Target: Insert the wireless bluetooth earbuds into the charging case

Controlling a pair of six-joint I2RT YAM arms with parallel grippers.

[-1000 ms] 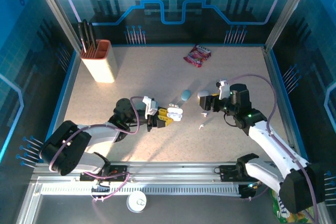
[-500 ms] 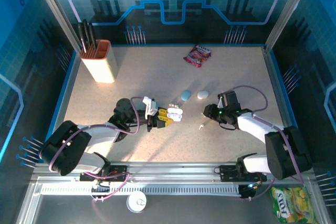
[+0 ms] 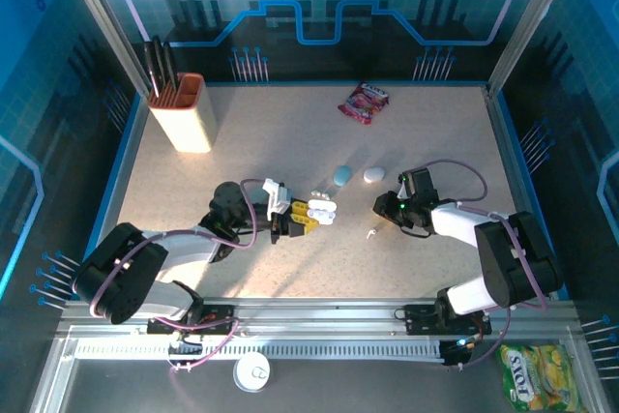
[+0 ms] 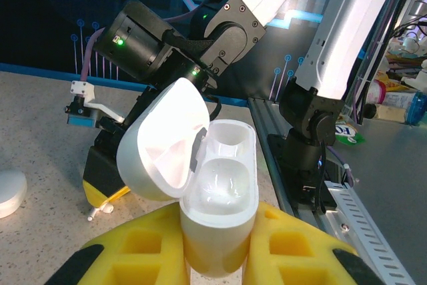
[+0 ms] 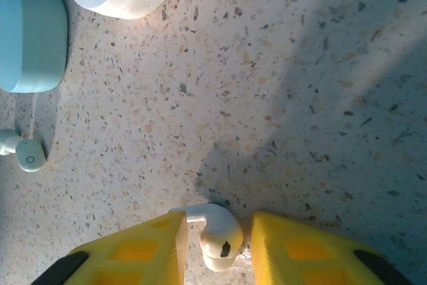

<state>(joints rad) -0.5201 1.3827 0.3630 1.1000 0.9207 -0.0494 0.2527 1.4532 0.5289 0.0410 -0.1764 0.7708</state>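
Observation:
My left gripper [image 4: 217, 248] is shut on the white charging case [image 4: 220, 191], held upright well above the table. Its lid [image 4: 163, 145] is swung open and both wells are bare. The case [image 3: 324, 207] sits mid-table in the top view. My right gripper [image 5: 217, 231] is down on the table, its yellow pads either side of a white earbud [image 5: 220, 241] that lies flat. The left pad touches the stem and a thin gap shows at the right pad. From above, that earbud [image 3: 370, 233] [image 3: 376, 225] is hidden under the right gripper.
A closed light-blue case [image 3: 342, 176] and a closed white case [image 3: 373, 174] lie side by side behind the grippers. Two light-blue earbuds [image 5: 23, 151] lie near them. A knife block [image 3: 184, 113] stands at the back left and a red packet [image 3: 364, 101] lies at the back.
My right arm has come down from above the cases to the table, and its jaws have narrowed around the white earbud. The left arm and case have not moved.

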